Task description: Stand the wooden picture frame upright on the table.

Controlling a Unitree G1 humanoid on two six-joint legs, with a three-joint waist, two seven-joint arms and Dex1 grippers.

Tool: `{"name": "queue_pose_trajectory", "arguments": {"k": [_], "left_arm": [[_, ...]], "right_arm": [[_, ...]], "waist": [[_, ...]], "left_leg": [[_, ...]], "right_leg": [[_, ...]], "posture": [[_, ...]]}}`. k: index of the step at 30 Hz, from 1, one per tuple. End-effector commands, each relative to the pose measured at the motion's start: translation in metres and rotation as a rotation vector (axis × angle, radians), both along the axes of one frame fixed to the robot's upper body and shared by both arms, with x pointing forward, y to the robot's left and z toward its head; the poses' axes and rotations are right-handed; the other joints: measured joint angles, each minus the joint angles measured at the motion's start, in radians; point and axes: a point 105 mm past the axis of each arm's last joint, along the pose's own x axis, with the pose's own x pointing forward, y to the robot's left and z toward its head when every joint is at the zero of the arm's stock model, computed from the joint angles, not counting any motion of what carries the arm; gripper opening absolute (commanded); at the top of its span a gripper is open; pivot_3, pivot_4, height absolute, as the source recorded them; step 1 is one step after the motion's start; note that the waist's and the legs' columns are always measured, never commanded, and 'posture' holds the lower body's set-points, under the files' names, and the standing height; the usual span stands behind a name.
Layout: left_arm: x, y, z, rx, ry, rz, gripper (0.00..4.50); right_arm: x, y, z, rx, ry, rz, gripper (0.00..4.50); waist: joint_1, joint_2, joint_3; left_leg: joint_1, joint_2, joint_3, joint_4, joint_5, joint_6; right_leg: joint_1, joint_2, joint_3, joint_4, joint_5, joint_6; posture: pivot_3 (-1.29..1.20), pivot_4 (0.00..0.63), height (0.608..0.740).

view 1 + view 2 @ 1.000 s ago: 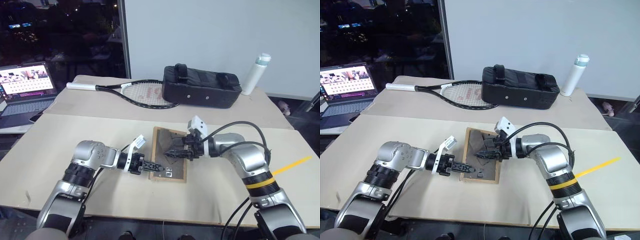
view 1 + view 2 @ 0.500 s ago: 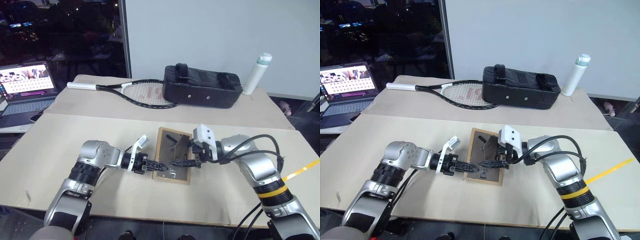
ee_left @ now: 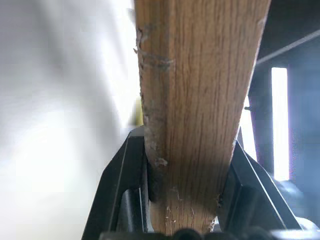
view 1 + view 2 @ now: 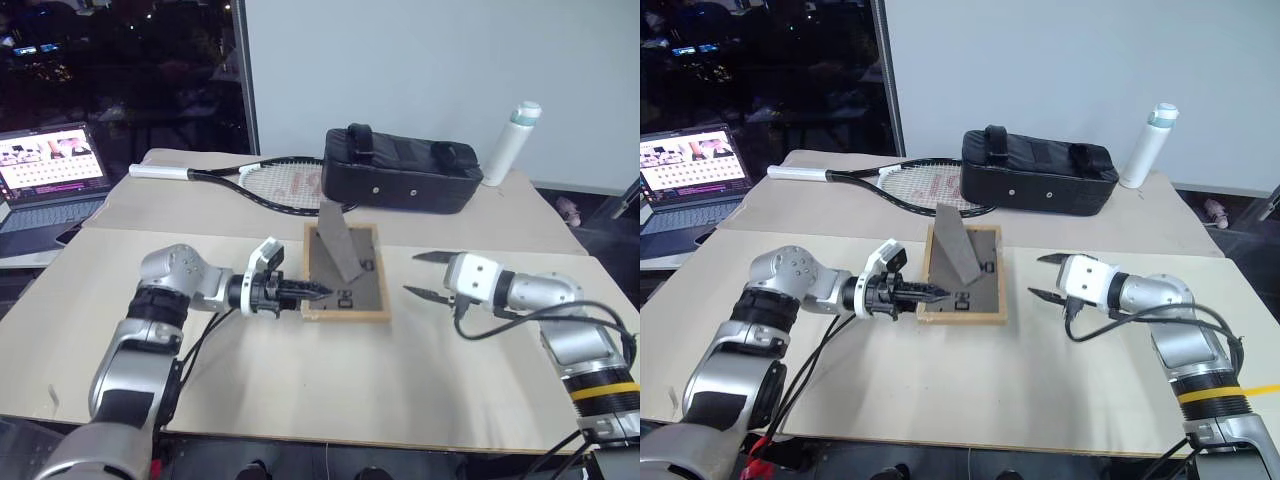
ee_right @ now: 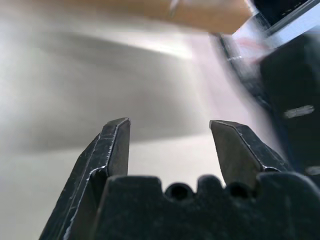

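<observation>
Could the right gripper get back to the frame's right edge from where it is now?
Probably yes. The right gripper stands open beside the wooden picture frame, with just bare table between them; the left gripper grips the opposite edge.

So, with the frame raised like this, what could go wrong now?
Two possible risks:
1. The left gripper holds the wooden picture frame by one edge only, with its fold-out stand swung out. If the jaws release before the stand bears on the table, the frame may fall flat.
2. The right gripper hangs open beside the frame, apart from it, so it cannot catch a tilt.
</observation>
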Motion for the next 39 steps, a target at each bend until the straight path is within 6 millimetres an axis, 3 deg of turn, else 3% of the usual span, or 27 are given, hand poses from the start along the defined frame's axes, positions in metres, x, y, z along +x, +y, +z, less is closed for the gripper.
{"name": "queue_pose_trajectory", "arguments": {"k": [1,6,14,21,28,30,36,39], "left_arm": [[-0.009,-0.007,0.013,-0.074,0.033,-0.087,1.16],[-0.018,-0.012,0.017,-0.08,0.066,-0.156,1.16],[-0.031,-0.017,0.021,-0.041,0.016,-0.23,1.16],[-0.04,-0.006,0.027,-0.067,-0.025,-0.238,1.16],[-0.032,0.017,0.029,-0.067,-0.244,-0.078,1.16],[-0.029,0.025,0.027,-0.037,-0.358,-0.024,2.16],[-0.001,0.051,0.024,0.168,-0.847,0.191,4.34],[-0.002,0.051,0.027,0.176,-0.976,0.184,4.5]], "right_arm": [[-0.006,0.002,0.029,-0.135,-0.372,0.053,2.98],[-0.013,0.021,0.041,-0.142,-0.565,0.139,2.98],[-0.021,0.053,0.047,-0.156,-0.658,0.277,2.98],[-0.023,0.046,0.048,-0.095,-0.61,0.282,1.26],[-0.022,0.037,0.046,-0.015,-0.505,0.254,1.26],[-0.02,0.038,0.043,0.019,-0.428,0.246,1.26],[-0.008,0.031,0.022,0.325,0.022,0.138,1.24],[-0.007,0.026,0.014,0.419,0.166,0.097,1.24]], "waist": [[-0.001,0.003,0.002],[-0.005,0.005,0.005],[-0.002,0.005,0.008],[-0.002,0.006,0.009],[-0.004,0.007,0.01],[-0.002,0.006,0.01],[0.001,0.007,0.01],[0.007,0.006,0.011]], "left_leg": [[0.0,0.0,0.0,0.0,0.0,0.0],[0.0,0.0,0.0,-0.001,0.0,0.0],[0.0,-0.001,-0.001,0.0,0.001,0.0],[0.0,-0.002,-0.001,0.0,0.001,0.0],[0.0,-0.001,-0.002,0.001,0.001,0.0],[0.0,-0.002,-0.002,0.001,0.001,0.0],[0.002,-0.002,-0.005,0.001,0.004,0.0],[0.003,-0.002,-0.006,0.001,0.004,0.001]], "right_leg": [[0.0,0.0,0.0,0.0,0.0,0.0],[-0.001,0.0,0.0,0.001,0.0,-0.001],[0.0,-0.001,0.0,0.001,0.001,-0.002],[0.001,-0.001,0.0,0.002,0.003,-0.005],[0.002,-0.001,0.0,0.003,0.003,-0.006],[0.002,-0.001,0.0,0.003,0.003,-0.006],[0.005,-0.002,-0.003,0.003,0.004,-0.008],[0.008,-0.002,-0.006,0.003,0.005,-0.008]], "posture": [[0.0,0.15,0.726],[0.0,0.15,0.726],[0.0,0.15,0.726],[0.0,0.15,0.726],[0.0,0.15,0.726],[0.0,0.15,0.726],[0.0,0.15,0.726],[0.0,0.15,0.726]]}}
